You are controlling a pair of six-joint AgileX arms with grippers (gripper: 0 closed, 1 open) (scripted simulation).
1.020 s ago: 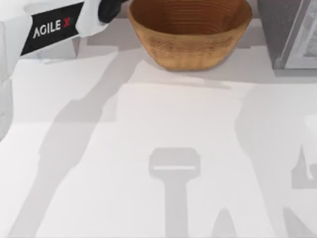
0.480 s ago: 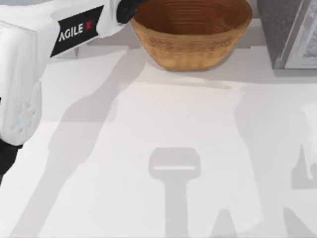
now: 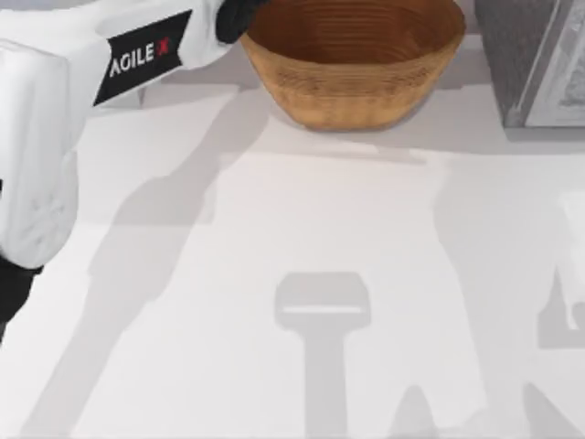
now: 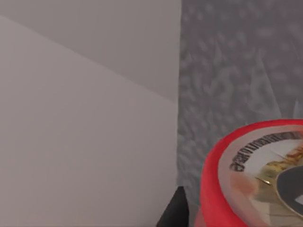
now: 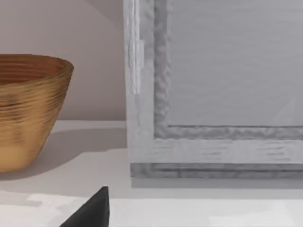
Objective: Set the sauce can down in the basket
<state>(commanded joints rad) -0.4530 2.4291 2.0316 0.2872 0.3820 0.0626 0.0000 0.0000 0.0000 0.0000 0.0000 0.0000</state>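
At the far edge of the white worktop (image 3: 292, 238), slightly right of centre in the top view, stands the large round tan-brown woven wicker basket (image 3: 352, 64), bowl-shaped, with ribbed rings inside and a wide rim. My left arm (image 3: 101, 73), white with a black AgileX label, reaches in from the left, and its dark wrist end sits just at the basket's left rim, presumably so that its load arrives above the opening. The left wrist view shows that load close up: the small red cylindrical sauce can (image 4: 255, 179), with a pale printed end face and a dark round mark, one dark fingertip (image 4: 176, 213) beside it. The left gripper appears to be grasping the sauce can, though contact between finger and can is hard to see. Behind the can lies a mottled grey surface, not wicker, so I judge the can is not yet inside the basket. My right arm is parked at the table's right side; its wrist view looks across the worktop at the basket and a grey framed cabinet (image 5: 213, 94), with one dark fingertip (image 5: 92, 210) showing, and I cannot tell whether that gripper is released or clenched.
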